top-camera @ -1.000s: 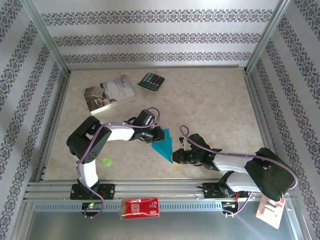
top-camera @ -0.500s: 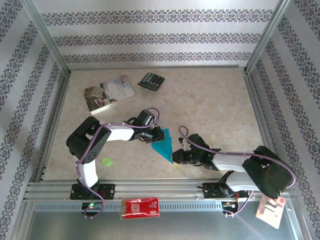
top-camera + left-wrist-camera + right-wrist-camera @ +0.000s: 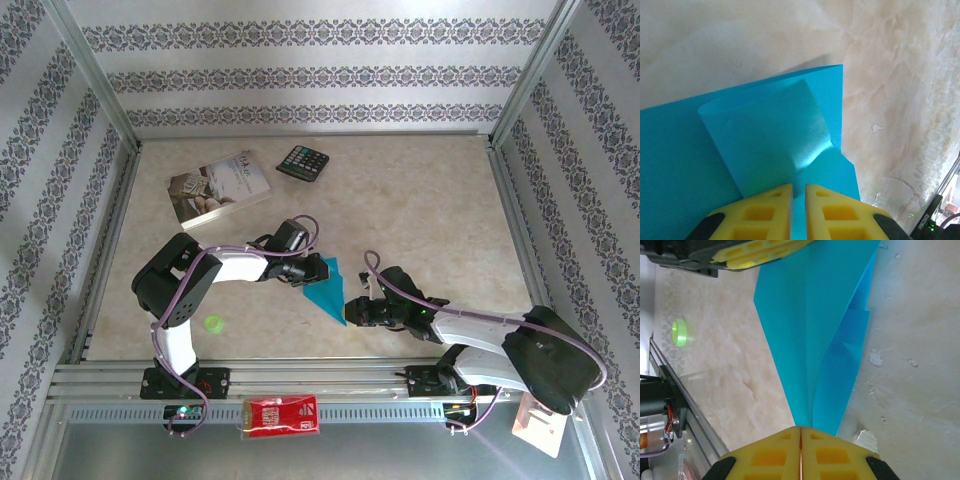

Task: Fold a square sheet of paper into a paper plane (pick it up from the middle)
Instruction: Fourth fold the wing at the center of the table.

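Paper plane [image 3: 328, 290] — lying under left gripper [image 3: 316, 272], right gripper [image 3: 351, 309] empty by the paper's tip.

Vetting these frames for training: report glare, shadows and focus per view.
Top external: even soft light, sharp, barely any shadows. Left wrist: pale sheen on the folded flap of the blue paper, soft shadow on the table behind it. Right wrist: paper crisp, green disc glowing and slightly blurred.

Overhead view faces down; close wrist views apparently share the paper [image 3: 765, 150].
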